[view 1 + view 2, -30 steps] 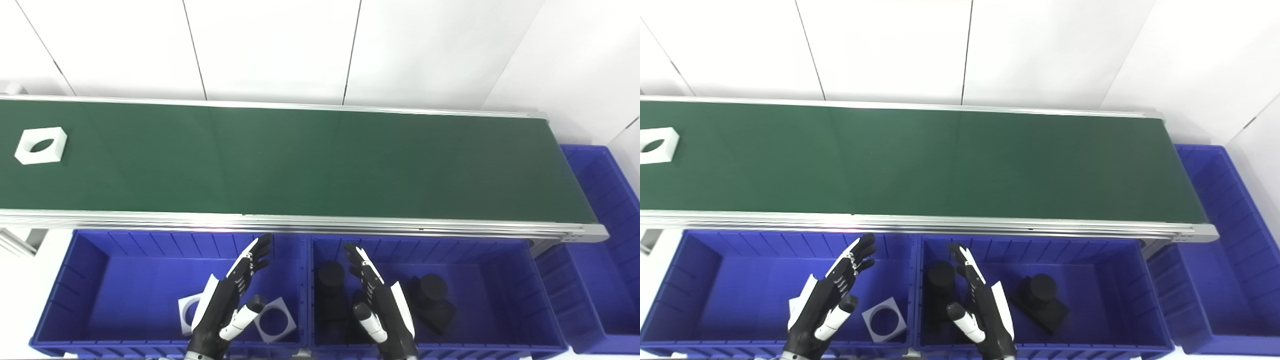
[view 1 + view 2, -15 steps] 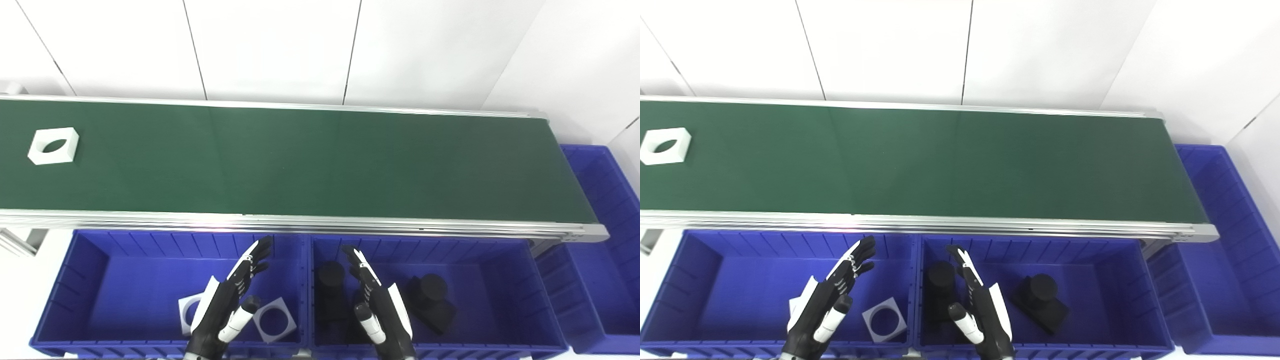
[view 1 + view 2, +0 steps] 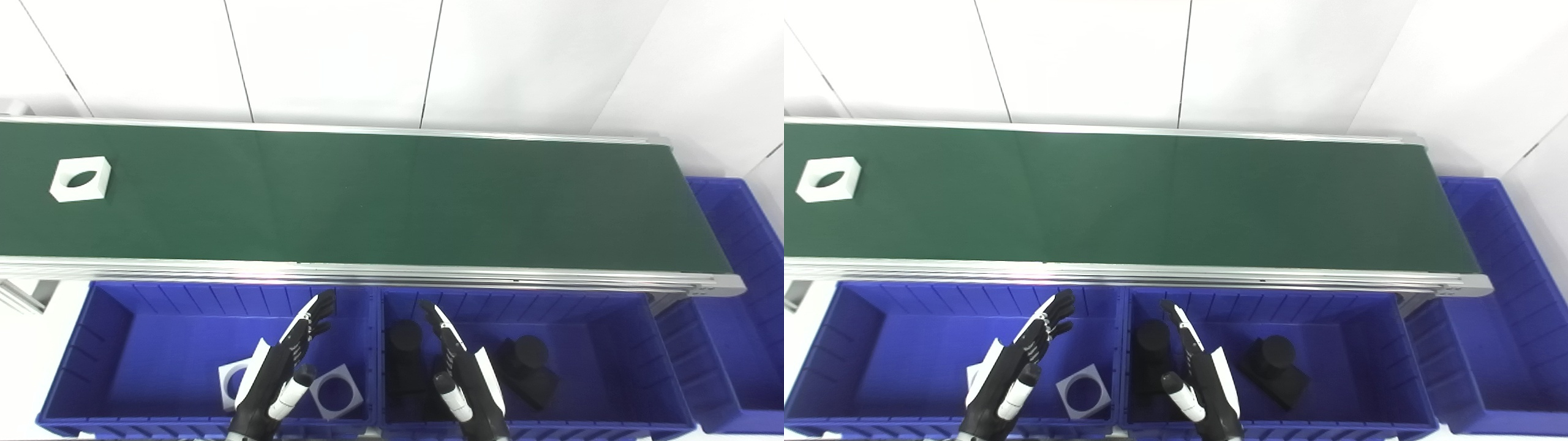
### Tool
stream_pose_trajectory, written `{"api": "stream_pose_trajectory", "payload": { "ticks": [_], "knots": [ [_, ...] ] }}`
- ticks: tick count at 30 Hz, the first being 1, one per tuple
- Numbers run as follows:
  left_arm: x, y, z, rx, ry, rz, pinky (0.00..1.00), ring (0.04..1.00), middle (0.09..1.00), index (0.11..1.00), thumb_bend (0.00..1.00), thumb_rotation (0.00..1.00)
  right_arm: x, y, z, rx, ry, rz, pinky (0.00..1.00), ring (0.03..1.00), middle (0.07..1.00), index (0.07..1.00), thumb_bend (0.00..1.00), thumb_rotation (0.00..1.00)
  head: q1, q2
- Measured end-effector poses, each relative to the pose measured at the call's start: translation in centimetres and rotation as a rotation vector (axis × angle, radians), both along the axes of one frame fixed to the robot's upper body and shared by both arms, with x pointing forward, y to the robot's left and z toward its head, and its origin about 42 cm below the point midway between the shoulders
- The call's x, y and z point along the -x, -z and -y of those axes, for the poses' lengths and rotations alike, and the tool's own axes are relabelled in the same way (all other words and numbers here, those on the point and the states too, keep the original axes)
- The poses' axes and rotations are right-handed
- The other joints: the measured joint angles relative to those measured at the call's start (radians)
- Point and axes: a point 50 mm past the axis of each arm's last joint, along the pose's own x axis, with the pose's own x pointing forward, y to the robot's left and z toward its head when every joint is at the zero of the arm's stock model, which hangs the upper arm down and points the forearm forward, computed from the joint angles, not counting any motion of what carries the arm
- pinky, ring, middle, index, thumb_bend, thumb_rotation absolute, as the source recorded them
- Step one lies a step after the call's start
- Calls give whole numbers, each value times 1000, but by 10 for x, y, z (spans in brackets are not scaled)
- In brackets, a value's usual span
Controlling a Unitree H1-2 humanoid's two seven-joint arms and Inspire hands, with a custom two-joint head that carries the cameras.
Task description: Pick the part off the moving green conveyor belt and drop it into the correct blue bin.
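White square part with round hole [image 3: 80, 179] at far left of green belt [image 3: 392, 196], well out of reach. Left bin [image 3: 110, 318] holds matching white pieces: likely its destination. Left hand [image 3: 278, 373] and right hand [image 3: 465, 380] hover over the bins, fingers spread, empty, apparently waiting.

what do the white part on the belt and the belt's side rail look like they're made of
White part: probably plastic, matte; even, opaque white with crisp square edges, a round hole through it and no glare. It could be printed or molded; I can't tell which.

Side rail: looks like aluminium, brushed silver; pale metallic sheen with long straight grooves and a bright highlight along its length.
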Motion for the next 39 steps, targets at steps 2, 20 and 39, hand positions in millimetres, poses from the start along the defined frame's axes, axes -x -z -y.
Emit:
{"api": "stream_pose_trajectory", "payload": {
  "ticks": [2, 20, 39],
  "knots": [
    [0, 0, 0, 0, 0, 0, 872, 913, 930, 915, 827, 978, 0, 0, 0, -1, -7, -1, 996, 973, 982, 944, 982, 1000, -2, -2],
    [1, 14, 1, -25, 5, -34, 835, 902, 914, 889, 841, 955, -2, 11, -2, -5, -14, -34, 957, 958, 978, 937, 1000, 1000, -3, -87],
    [1, 21, 16, -2, -8, -61, 790, 876, 889, 853, 955, 912, -2, 18, 10, 9, -13, -49, 995, 988, 999, 961, 985, 1000, 158, -149]
  ]
}}
